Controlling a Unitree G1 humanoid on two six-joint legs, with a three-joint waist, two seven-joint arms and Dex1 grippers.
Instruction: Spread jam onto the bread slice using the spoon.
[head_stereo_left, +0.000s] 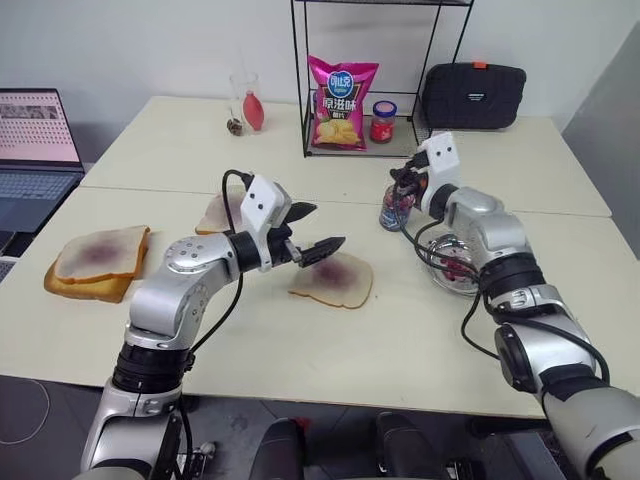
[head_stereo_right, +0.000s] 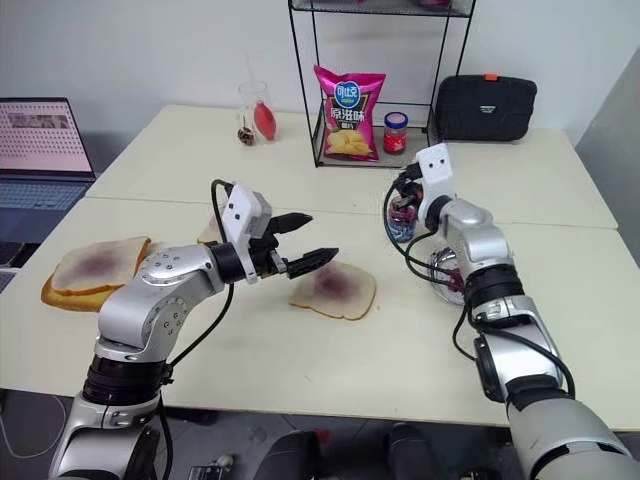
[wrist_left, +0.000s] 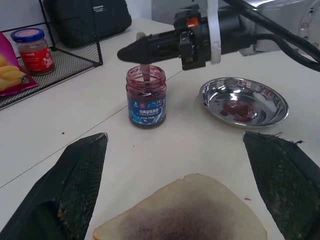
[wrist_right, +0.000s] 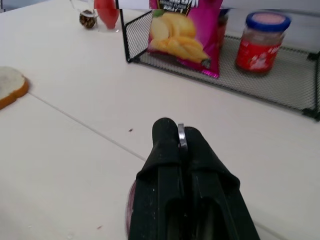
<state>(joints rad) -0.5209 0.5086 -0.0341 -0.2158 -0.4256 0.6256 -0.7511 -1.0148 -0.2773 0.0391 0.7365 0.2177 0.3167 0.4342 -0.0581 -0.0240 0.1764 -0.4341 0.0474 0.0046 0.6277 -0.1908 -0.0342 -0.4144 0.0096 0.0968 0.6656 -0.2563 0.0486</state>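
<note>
Jam (wrist_left: 145, 80) sits in a small clear jar (wrist_left: 145, 104) with a blue label, standing upright on the cream table (head_stereo_left: 300, 340) between the wire rack (head_stereo_left: 372, 140) and a steel dish (wrist_left: 244, 101). The dish also holds a few red blobs of jam. The right gripper (wrist_left: 131, 49) hangs level just above the jar's mouth, its two black fingers pressed together on the spoon (wrist_right: 182, 136), whose slim silver handle shows as a thin edge between the fingertips in the right wrist view. In the left wrist view the spoon's shaft drops from the fingertips straight down into the jar.

The bread slice (head_stereo_left: 332, 279) lies flat near the table's middle, its centre stained purple-brown. The left gripper (head_stereo_left: 316, 230) hovers level beside it, over its near-left edge, with both fingers spread wide and nothing between them. In the left wrist view the slice lies between and below those fingers.

A stack of bread (head_stereo_left: 95, 262) with a stained top slice rests near the table's left edge, and another single slice (head_stereo_left: 222, 213) lies behind the left arm. On the rack's lower shelf stand a pink chip bag (head_stereo_left: 342, 102) and a red jar (head_stereo_left: 383, 121). A black case (head_stereo_left: 473, 96) lies to the right of the rack, a laptop (head_stereo_left: 38, 150) stands at the far left, and a glass (head_stereo_left: 246, 102) with something red in it stands near the table's far edge.
</note>
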